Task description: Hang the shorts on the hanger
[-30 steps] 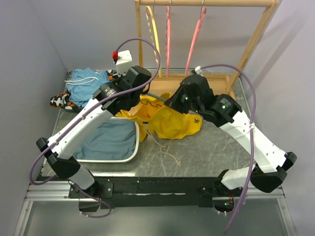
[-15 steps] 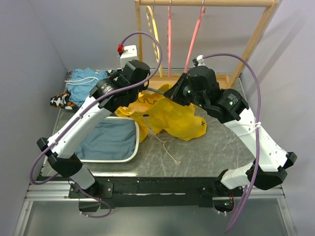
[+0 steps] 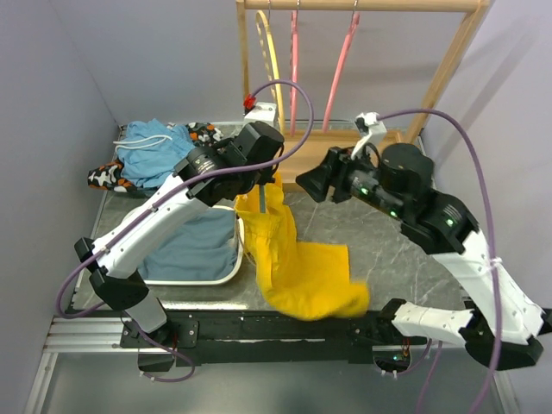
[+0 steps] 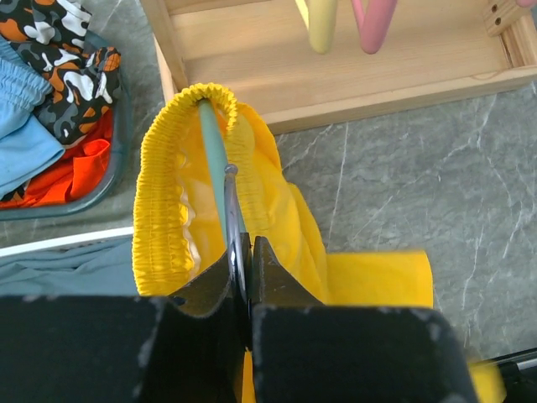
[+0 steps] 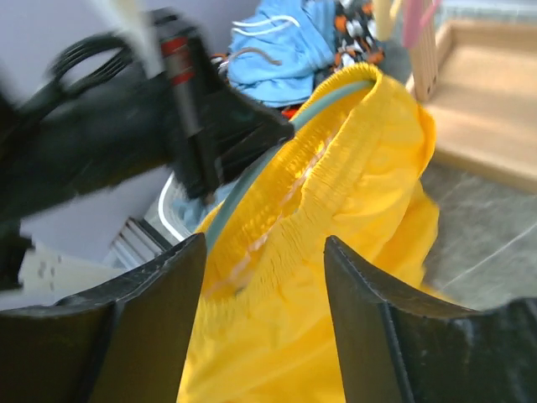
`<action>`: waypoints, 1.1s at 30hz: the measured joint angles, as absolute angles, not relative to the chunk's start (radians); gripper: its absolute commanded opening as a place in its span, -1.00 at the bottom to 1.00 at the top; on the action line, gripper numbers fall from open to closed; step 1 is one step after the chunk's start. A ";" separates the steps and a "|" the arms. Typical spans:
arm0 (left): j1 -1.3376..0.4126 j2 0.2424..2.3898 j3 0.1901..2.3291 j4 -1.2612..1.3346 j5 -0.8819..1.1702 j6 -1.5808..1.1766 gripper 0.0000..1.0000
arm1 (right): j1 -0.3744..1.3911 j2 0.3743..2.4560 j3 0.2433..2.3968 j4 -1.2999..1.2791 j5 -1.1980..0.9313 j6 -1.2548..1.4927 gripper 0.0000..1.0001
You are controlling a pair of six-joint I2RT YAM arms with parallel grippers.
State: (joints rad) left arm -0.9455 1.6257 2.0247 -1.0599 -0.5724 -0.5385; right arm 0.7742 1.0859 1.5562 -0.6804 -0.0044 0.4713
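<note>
The shorts point(image 3: 293, 259) hang on the hanger point(image 4: 214, 151) (hook in the left gripper point(image 4: 246, 245)) over the table point(image 3: 388, 250), before the rack point(image 3: 328, 153), left of the right gripper point(image 5: 262, 252).

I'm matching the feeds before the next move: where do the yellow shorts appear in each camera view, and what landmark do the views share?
Top external: the yellow shorts are at centre, draping toward the bottom of the picture.
Left wrist: the shorts are at centre, waistband looped over the hanger.
Right wrist: the shorts fill the middle and lower picture.
Shared landmark: the light blue shorts.
</note>
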 measured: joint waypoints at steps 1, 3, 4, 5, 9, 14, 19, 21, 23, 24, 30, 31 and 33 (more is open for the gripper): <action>-0.945 1.624 2.025 -1.061 -0.572 -0.538 -0.98 | 0.775 1.071 1.553 -0.682 -0.017 0.446 0.39; -0.945 1.622 2.025 -1.062 -0.574 -0.538 -0.98 | 0.790 1.048 1.552 -0.697 -0.043 0.395 0.44; -0.945 1.621 2.025 -1.063 -0.577 -0.539 -0.98 | 0.807 1.046 1.552 -0.704 -0.041 0.384 0.46; -0.944 1.620 2.025 -1.064 -0.582 -0.540 -0.98 | 0.850 1.045 1.551 -0.713 -0.026 0.374 0.47; -0.944 1.620 2.025 -1.066 -0.601 -0.554 -0.98 | 1.077 1.061 1.539 -0.733 0.075 0.377 0.55; -0.944 1.628 2.036 -1.087 -0.631 -0.593 -0.98 | 1.288 1.133 1.480 -0.757 0.291 0.450 0.61; -0.944 1.655 2.074 -1.105 -0.651 -0.620 -0.98 | 1.399 1.235 1.510 -0.828 0.511 0.515 0.64; -0.944 1.660 2.084 -1.110 -0.652 -0.626 -0.98 | 1.420 1.274 1.529 -0.862 0.580 0.546 0.61; -0.944 1.661 2.086 -1.110 -0.652 -0.632 -0.98 | 1.427 1.302 1.543 -0.890 0.637 0.572 0.57; -0.944 1.661 2.087 -1.111 -0.651 -0.633 -0.98 | 1.427 1.314 1.548 -0.904 0.665 0.585 0.50; -0.944 1.661 2.093 -1.110 -0.639 -0.640 -0.98 | 1.427 1.335 1.551 -0.945 0.802 0.630 -0.82; -0.944 1.661 2.093 -1.106 -0.635 -0.641 -0.98 | 1.426 1.334 1.550 -0.945 0.812 0.625 -1.00; -0.940 1.660 2.093 -1.102 -0.631 -0.640 -0.96 | 1.422 1.326 1.531 -0.933 0.832 0.637 -1.00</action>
